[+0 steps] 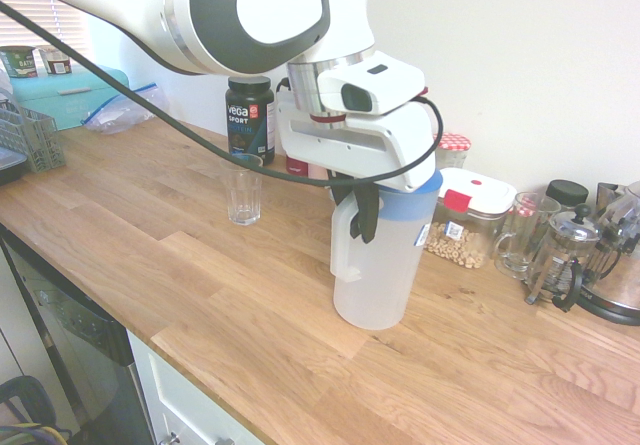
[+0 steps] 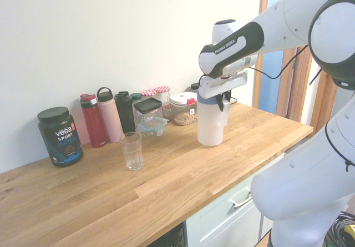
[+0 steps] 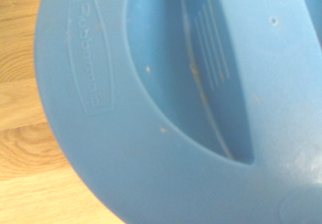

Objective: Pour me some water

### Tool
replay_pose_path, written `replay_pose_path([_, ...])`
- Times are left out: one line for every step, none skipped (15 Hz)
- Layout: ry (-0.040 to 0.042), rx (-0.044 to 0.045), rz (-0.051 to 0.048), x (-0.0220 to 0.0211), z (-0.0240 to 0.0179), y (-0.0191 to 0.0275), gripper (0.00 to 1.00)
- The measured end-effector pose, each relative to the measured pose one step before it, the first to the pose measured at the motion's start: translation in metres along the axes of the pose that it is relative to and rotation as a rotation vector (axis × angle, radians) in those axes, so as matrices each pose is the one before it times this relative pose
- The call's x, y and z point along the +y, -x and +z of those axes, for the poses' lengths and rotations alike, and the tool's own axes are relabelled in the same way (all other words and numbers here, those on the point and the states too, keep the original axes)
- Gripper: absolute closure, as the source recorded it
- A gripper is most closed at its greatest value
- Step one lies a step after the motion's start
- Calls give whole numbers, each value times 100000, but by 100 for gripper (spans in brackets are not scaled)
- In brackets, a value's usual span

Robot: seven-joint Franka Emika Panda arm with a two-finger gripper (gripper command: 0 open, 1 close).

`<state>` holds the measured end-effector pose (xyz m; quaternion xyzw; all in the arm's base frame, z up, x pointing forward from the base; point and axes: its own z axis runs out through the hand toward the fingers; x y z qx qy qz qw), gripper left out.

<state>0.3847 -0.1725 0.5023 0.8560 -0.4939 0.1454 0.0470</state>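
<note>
your claw points steeply down over the pitcher, its dark fingers clenched on the pitcher's white handle. you can see the same grip from the other side, where the claw sits at the top of the pitcher on the side facing away from the wall. the pitcher stands upright on the wooden counter, base flat on the wood. directly under the wrist is the blue lid, filling nearly the whole wrist view, with a raised brand mark and a sunken oval in its middle; only a strip of counter shows past its edge.

the glass stands upright on the counter well apart from the claw, out toward the black vega tub. you cannot tell whether anything is in the glass. in the second exterior view the glass sits in front of a row of bottles along the wall, between the claw and the tub.

beyond the claw, near the wall, a clear box of nuts with a white lid sits just beside the pitcher. further along that way stand a glass mug and a french press.
</note>
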Motion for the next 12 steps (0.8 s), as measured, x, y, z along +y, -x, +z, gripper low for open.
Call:
replay_pose_path([-158,492,-179,-69,38,-58,0])
replay_pose_path([88,304,-215,-25,35,-30,0])
replay_pose_path([-29,558,-166,-9,-40,-53,0])
replay_pose_path([106,321,-104,16,-14,-36,0])
replay_pose_path([28,144,2,7,-7,-18,0])
replay_pose_path([-24,104,40,-2,-14,-8,0])
replay_pose_path([-134,209,132,30,-91,-19,0])
replay_pose_path([-270,425,252,115,-300,-35,0])
replay_pose_path([138,-62,353,211,-513,8,0])
replay_pose_path([499,-1886,109,334,-781,191,0])
replay_pose_path([331,-3594,-204,470,-1052,411,0])
replay_pose_path([-542,-4911,-496,547,-1452,622,0])
